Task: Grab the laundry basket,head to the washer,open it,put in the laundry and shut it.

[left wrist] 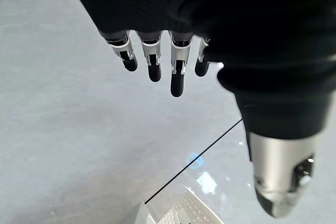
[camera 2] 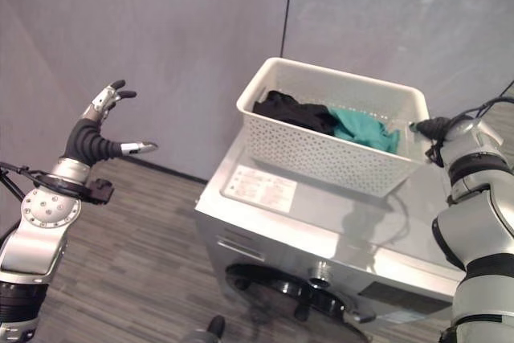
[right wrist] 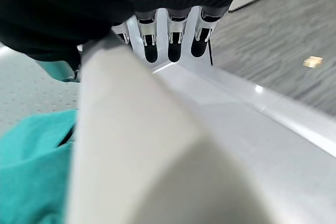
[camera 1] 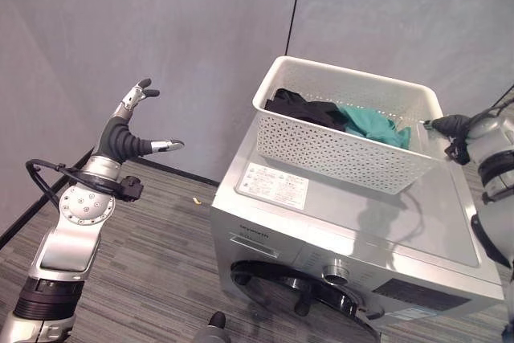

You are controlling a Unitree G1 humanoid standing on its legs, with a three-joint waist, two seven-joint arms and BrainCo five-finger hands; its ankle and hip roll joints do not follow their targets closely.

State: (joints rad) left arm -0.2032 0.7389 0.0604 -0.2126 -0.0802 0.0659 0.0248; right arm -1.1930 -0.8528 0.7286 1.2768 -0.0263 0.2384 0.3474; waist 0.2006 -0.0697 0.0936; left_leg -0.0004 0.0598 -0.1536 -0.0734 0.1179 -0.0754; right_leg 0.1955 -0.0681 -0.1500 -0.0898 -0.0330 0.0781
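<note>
A white perforated laundry basket (camera 1: 337, 150) stands on top of the silver washer (camera 1: 353, 222), with black clothes (camera 1: 301, 108) and a teal garment (camera 1: 373, 126) in it. The washer's round door (camera 1: 297, 291) at the front looks closed. My right hand (camera 1: 450, 126) is at the basket's right rim (right wrist: 131, 129). Its fingers (right wrist: 178, 45) hang relaxed just outside that rim, above the washer top. Well off to the left of the washer my left hand (camera 1: 128, 134) is raised in the air, fingers (left wrist: 176, 74) spread and open, holding nothing.
Grey walls stand close behind the washer, meeting in a dark vertical seam (camera 1: 295, 6). Grey striped carpet (camera 1: 161, 238) covers the floor left of the washer. A white label (camera 1: 271, 184) is stuck on the washer top in front of the basket.
</note>
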